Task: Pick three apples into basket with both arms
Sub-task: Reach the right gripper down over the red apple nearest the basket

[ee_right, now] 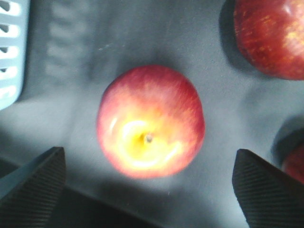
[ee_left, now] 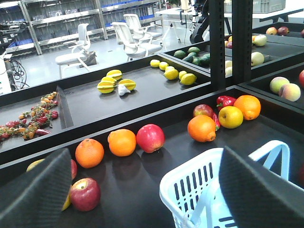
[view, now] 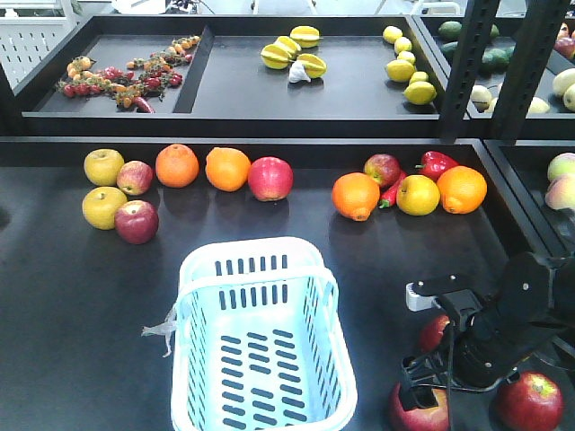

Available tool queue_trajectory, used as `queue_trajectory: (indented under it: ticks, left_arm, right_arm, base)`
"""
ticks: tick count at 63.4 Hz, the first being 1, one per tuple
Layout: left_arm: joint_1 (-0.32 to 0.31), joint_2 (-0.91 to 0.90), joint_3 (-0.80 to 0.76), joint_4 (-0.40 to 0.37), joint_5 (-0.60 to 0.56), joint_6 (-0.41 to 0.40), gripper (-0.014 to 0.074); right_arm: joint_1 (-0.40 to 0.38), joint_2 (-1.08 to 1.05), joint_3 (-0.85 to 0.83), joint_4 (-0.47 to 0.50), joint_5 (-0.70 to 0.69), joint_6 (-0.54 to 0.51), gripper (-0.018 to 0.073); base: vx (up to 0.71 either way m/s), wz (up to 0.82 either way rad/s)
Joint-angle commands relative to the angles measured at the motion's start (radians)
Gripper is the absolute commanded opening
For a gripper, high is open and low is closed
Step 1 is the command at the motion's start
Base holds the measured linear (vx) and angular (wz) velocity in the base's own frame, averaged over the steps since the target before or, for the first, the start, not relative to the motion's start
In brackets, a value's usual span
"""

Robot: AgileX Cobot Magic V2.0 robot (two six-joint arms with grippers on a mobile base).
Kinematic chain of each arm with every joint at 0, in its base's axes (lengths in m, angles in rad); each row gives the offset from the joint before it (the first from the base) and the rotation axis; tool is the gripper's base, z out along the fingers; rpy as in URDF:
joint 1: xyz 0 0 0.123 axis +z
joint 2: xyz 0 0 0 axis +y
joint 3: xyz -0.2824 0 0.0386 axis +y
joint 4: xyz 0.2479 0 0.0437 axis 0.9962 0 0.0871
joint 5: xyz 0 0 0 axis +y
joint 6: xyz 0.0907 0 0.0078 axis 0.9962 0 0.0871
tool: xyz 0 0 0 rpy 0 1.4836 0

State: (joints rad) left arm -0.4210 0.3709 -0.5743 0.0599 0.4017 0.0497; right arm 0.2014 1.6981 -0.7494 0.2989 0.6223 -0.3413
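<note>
Apple [ee_right: 151, 122] lies centred between my right fingers [ee_right: 35, 183], spread wide apart; I'd drop straight down before closing evenly.

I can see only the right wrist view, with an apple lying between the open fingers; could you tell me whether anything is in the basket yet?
Observer: No, the front view shows the basket empty.
Operator: Thank you. Is the left end effector holding anything?
Observer: No. The left end effector is open and empty, above the table by the basket.
Operator: Are there any red apples away from my arm?
Observer: Yes, a dark-red apple lies at the table's left, beside a yellow apple.
</note>
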Motion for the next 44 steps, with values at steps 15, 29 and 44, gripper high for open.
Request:
queue_trajectory:
  ticks: [15, 29, 44]
  left_arm:
    - [0.002, 0.01, -0.023, 0.001, -0.068, -0.01, 0.0593]
    - [0.002, 0.01, -0.023, 0.001, -0.068, -0.01, 0.0593]
    - [0.002, 0.01, -0.023, 0.001, -0.068, -0.01, 0.0593]
  right_arm:
    - [0.0, 0.05, -0.023, 0.025, -0.065, -0.01, 0.0662]
    - [0.0, 0.114, -0.023, 0.027, -0.112, -0.012, 0.0652]
    - [0.0, 0.162, -0.023, 0.07, -0.15, -0.043, 0.0617]
  base:
    - [0.0, 0.0]
    - [0.0, 0.0]
    - [0.0, 0.0]
